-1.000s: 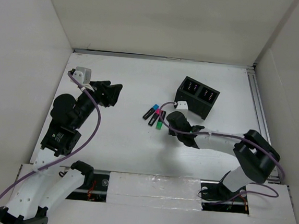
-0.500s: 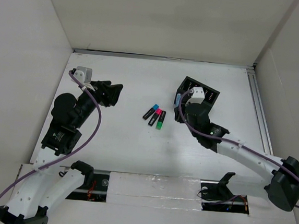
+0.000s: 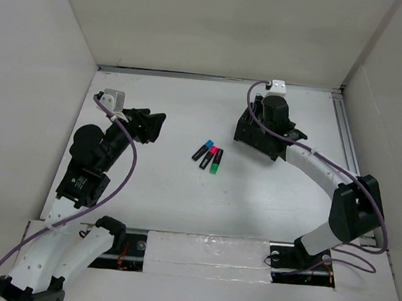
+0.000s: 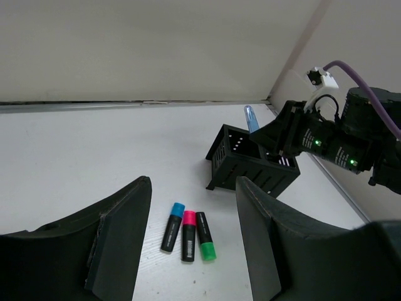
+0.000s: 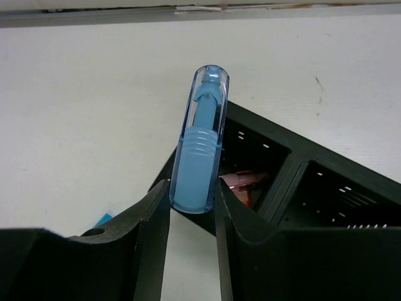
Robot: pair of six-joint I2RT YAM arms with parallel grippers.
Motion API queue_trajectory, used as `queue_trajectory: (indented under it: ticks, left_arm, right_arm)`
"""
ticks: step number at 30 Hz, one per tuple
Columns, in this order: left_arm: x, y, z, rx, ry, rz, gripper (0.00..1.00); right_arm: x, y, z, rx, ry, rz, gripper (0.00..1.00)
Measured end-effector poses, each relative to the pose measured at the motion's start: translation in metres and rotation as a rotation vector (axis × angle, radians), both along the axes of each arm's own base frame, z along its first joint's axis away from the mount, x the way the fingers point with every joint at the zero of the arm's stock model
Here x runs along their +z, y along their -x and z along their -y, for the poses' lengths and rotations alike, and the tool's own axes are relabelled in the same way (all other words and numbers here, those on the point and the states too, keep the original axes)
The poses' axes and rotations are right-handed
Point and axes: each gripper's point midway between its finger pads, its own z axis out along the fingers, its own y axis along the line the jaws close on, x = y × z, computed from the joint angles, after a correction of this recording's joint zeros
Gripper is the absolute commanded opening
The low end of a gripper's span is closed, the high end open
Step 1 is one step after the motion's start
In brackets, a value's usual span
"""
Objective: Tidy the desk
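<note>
On the white desk [image 3: 163, 182] three black markers lie side by side: blue-capped [image 3: 201, 150], pink-capped [image 3: 210, 155] and green-capped [image 3: 216, 163]. They also show in the left wrist view, blue [image 4: 172, 226], pink [image 4: 188, 235] and green [image 4: 204, 235]. My right gripper [image 5: 191, 188] is shut on a light blue translucent pen [image 5: 199, 150] and holds it upright over the near left edge of the black two-compartment organizer [image 5: 294, 182]. A pink item [image 5: 241, 182] lies inside its left compartment. My left gripper [image 4: 191, 188] is open and empty, well left of the markers.
The organizer [image 3: 262, 135] stands at the back right of the desk. A thin metal rail [image 3: 347, 146] runs along the right edge. White wall panels close the back and both sides. The right arm [image 3: 319, 168] arches over the right part of the desk.
My right arm has swung from beside the markers up and back to the organizer, carrying the blue pen. The left arm has not moved.
</note>
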Motion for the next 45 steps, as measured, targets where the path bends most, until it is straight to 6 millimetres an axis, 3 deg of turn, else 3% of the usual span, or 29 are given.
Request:
queue_trajectory:
  ticks: [4, 15, 21, 29, 36, 39, 41, 43, 45]
  left_arm:
    - [0.000, 0.000, 0.000, -0.003, 0.000, 0.001, 0.52]
    - [0.001, 0.001, 0.001, -0.007, 0.001, 0.003, 0.52]
    - [0.001, 0.001, 0.001, -0.008, 0.001, 0.003, 0.52]
    - [0.001, 0.001, 0.001, -0.008, 0.001, 0.003, 0.52]
    - [0.001, 0.001, 0.001, -0.009, 0.001, 0.003, 0.52]
    - [0.001, 0.002, 0.001, -0.009, 0.001, 0.003, 0.52]
    - [0.001, 0.002, 0.001, -0.009, 0.001, 0.003, 0.52]
    - [0.001, 0.001, 0.001, -0.009, 0.001, 0.003, 0.52]
    - [0.001, 0.001, 0.001, -0.009, 0.001, 0.003, 0.52]
  right_arm:
    - [-0.008, -0.009, 0.007, -0.002, 0.008, -0.024, 0.23]
    - [-0.031, -0.007, 0.008, 0.001, 0.036, -0.097, 0.24]
    - [-0.039, -0.005, 0.011, -0.014, 0.045, -0.125, 0.31]
    - [-0.039, -0.005, 0.013, -0.034, 0.040, -0.124, 0.53]
    - [-0.038, -0.006, 0.018, -0.062, 0.044, -0.117, 0.54]
    - [-0.035, 0.001, 0.022, -0.069, 0.038, -0.103, 0.46]
    - [-0.030, 0.009, 0.021, -0.066, 0.031, -0.092, 0.20]
    - [-0.020, 0.019, 0.012, -0.038, 0.012, -0.067, 0.06]
    - [-0.013, 0.032, -0.007, 0.018, -0.012, -0.043, 0.06]
